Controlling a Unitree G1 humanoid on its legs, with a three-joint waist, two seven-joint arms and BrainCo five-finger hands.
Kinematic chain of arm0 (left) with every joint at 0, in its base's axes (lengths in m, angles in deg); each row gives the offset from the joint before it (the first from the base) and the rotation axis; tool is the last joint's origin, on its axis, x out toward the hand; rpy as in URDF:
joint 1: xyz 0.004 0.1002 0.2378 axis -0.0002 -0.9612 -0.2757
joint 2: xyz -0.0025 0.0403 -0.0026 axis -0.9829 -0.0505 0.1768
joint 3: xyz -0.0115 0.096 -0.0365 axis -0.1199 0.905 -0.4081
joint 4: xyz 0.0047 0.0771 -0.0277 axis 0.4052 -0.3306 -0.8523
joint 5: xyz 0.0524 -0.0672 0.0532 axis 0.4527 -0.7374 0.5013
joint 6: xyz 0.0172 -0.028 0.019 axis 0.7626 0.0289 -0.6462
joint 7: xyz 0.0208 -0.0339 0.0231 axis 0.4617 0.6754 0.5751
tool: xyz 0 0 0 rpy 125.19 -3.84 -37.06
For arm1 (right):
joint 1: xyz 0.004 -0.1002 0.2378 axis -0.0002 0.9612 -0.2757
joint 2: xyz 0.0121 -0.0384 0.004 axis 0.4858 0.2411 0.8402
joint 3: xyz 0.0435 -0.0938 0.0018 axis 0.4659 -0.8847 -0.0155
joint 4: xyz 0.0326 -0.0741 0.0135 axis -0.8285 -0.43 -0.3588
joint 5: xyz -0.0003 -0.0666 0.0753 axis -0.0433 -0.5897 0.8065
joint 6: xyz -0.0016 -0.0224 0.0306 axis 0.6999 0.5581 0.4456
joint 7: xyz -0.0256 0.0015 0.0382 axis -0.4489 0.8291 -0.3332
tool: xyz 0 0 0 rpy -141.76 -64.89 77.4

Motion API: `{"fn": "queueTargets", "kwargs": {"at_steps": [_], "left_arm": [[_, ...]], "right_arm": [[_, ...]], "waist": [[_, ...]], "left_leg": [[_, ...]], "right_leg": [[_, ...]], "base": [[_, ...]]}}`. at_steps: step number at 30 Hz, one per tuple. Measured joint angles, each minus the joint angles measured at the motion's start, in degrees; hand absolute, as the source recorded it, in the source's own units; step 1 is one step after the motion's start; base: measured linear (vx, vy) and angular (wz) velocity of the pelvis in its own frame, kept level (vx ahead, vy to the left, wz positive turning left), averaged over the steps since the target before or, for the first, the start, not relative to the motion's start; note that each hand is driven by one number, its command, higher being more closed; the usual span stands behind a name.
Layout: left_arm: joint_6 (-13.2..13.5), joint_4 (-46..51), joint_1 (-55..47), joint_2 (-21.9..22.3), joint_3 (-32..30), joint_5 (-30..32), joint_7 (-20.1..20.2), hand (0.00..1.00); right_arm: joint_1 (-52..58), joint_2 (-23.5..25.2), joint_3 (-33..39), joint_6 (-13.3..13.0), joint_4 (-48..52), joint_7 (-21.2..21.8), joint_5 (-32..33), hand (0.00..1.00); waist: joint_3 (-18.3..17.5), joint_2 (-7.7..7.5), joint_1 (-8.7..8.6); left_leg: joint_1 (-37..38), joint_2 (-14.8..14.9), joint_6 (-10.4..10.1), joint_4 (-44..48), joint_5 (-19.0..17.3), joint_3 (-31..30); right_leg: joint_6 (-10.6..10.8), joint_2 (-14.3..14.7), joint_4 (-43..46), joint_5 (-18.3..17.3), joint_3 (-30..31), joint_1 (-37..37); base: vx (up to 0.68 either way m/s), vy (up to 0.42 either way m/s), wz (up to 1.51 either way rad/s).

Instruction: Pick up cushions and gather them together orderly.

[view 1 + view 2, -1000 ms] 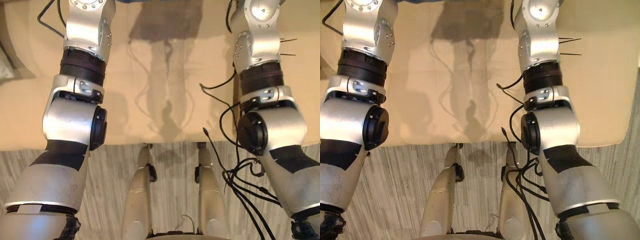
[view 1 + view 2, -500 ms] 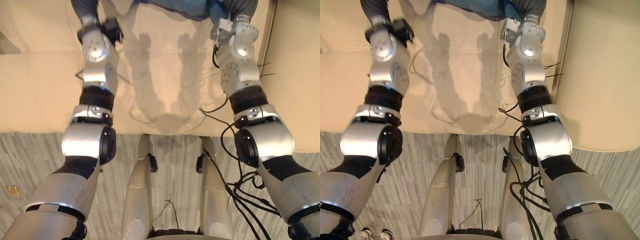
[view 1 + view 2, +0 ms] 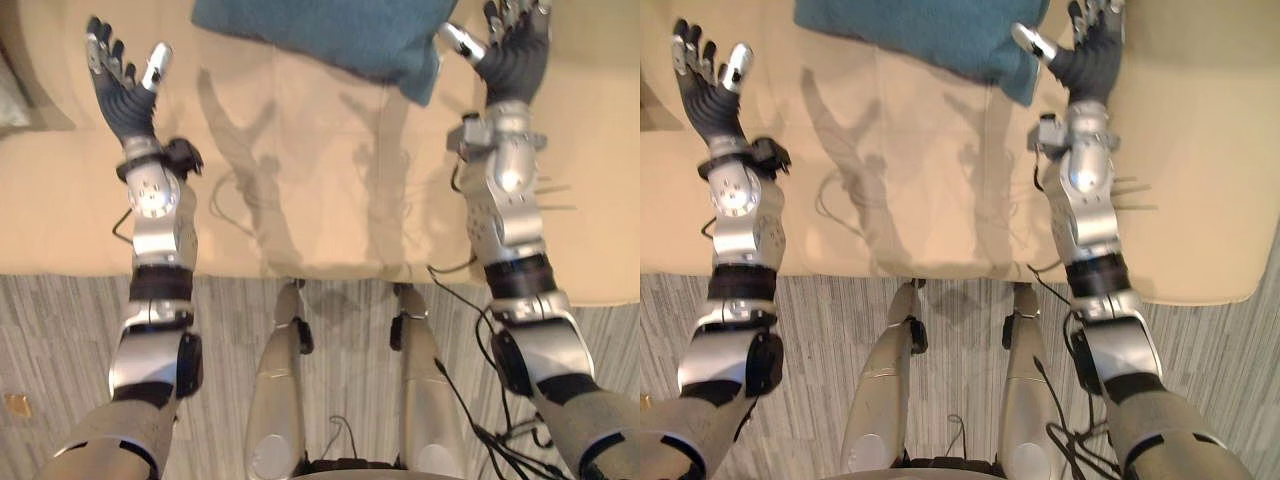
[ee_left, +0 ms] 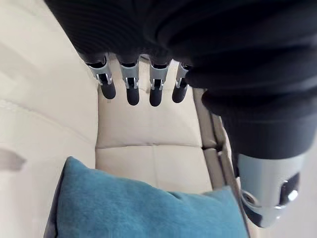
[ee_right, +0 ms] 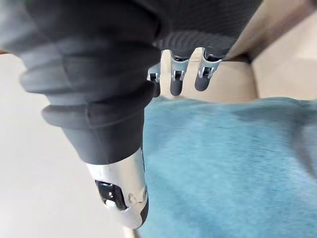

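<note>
Cushion [image 3: 330, 35] beside right hand [image 3: 515, 60], left hand [image 3: 125, 95] apart — wrist-view fingers [image 5: 177, 85] straight.

A teal-blue cushion [image 3: 330, 35] of soft, fuzzy fabric stands propped against the backrest, far back on the seat of a cream sofa [image 3: 300, 200], set slightly askew, one corner pointing toward the seat's front edge.

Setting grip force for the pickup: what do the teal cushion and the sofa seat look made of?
Teal cushion: soft fabric, probably a velvet-like or brushed weave. It looks matte, with a faintly mottled nap up close and soft, pointed corners.
Sofa seat: cream leather or faux leather, can't tell which. It is smooth with a low sheen, and stitched seams run between its flat panels.
</note>
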Motion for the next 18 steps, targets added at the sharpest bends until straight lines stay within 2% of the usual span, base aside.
{"fn": "queueTargets", "kwargs": {"at_steps": [1, 2, 3, 5, 7, 10, 12, 14, 15, 18], "left_arm": [[0.5, 3.4, -5.9, 1.8, 0.2, 0.0, 1.4, 0.0], [0.9, 5.4, -11.7, 3.8, 0.9, 0.2, 2.3, 0.0], [1.0, 5.6, -14.1, 4.8, 1.5, 0.2, 2.7, 0.0], [0.8, 5.5, -22.8, 8.0, 3.6, 2.2, 4.3, 0.0], [0.6, 5.0, -28.1, 9.6, 4.8, 2.7, 6.4, 0.0], [0.1, -1.2, -34.7, 10.4, 4.8, 5.3, 9.9, 0.0], [-1.3, -8.2, -37.1, 10.3, 3.8, 7.7, 11.9, 0.0], [-2.0, -12.6, -38.3, 9.8, 3.4, 9.4, 13.0, 0.0], [-2.4, -16.1, -39.7, 9.3, 3.1, 11.1, 14.1, 0.0], [-3.7, -23.2, -42.8, 9.1, 2.7, 14.8, 16.4, 0.0]], "right_arm": [[6.4, 0.7, 0.0, -0.3, 2.8, 0.8, -2.3, 0.0], [12.8, 1.8, -0.1, -0.6, 3.7, 1.7, -4.3, 0.0], [15.7, 2.4, -0.1, -0.5, 3.6, 2.2, -5.3, 0.0], [25.7, 5.3, 0.2, -0.2, 1.9, 4.1, -8.8, 0.0], [31.2, 7.0, 0.9, -0.1, -1.8, 5.7, -10.7, 0.0], [37.7, 8.2, 4.0, 1.5, -13.8, 8.1, -14.1, 0.0], [41.8, 8.2, 7.5, 2.7, -23.0, 9.5, -16.9, 0.0], [43.9, 7.8, 8.0, 3.4, -27.5, 9.9, -19.4, 0.0], [45.0, 7.6, 8.4, 3.8, -31.6, 11.0, -22.0, 0.0], [47.0, 7.5, 8.7, 4.5, -38.3, 12.5, -26.4, 0.0]], "waist": [[-0.4, -0.29, -0.08], [-2.4, -0.46, -0.08], [-3.6, -0.59, 0.04], [-7.0, -1.05, 0.73], [-9.2, -1.33, 0.68], [-13.8, -2.04, -0.43], [-15.7, -2.92, -0.64], [-16.6, -3.42, -1.06], [-17.7, -3.84, -1.89], [-20.5, -4.26, -2.13]], "left_leg": [[2.4, 0.0, -0.1, 1.3, -1.2, -0.3], [3.7, 0.0, -0.4, 2.3, -2.9, -0.5], [4.4, 0.1, -0.3, 2.6, -3.5, -0.5], [8.6, 0.4, -1.0, 2.6, -4.8, -0.3], [11.4, 0.4, -1.2, 2.4, -5.7, -0.2], [15.4, 0.2, -0.8, 2.3, -7.1, 0.1], [19.8, 0.2, -0.9, 1.3, -7.9, 0.9], [22.5, 0.1, -1.0, 0.3, -8.1, 1.1], [24.6, 0.1, -1.2, -0.2, -8.5, 1.4], [29.1, 0.1, -1.7, -1.7, -9.4, 3.3]], "right_leg": [[-0.2, -0.2, 1.0, -1.3, -0.5, 2.7], [-0.3, -0.2, 1.4, -2.6, -1.0, 4.5], [-0.5, -0.1, 1.4, -3.3, -1.1, 5.3], [-0.5, 0.3, 0.4, -4.4, -1.1, 9.6], [-0.5, 0.4, -1.1, -4.4, -1.1, 12.7], [-0.2, 0.3, -4.6, -4.1, -1.0, 18.1], [0.0, 0.3, -7.8, -3.3, -0.7, 23.0], [0.3, 0.3, -9.3, -3.0, -0.6, 25.5], [0.3, 0.3, -10.2, -3.0, -0.5, 27.6], [0.4, 0.4, -11.8, -3.0, 1.1, 30.9]], "base": [[0.05, -0.098, 0.15], [0.04, -0.077, 0.14], [0.06, -0.073, 0.04], [0.08, -0.051, -0.05], [0.08, -0.015, -0.1], [0.14, 0.011, -0.08], [0.14, 0.019, -0.14], [0.09, 0.013, -0.1], [0.08, 0.008, -0.08], [0.11, 0.006, -0.27]]}}
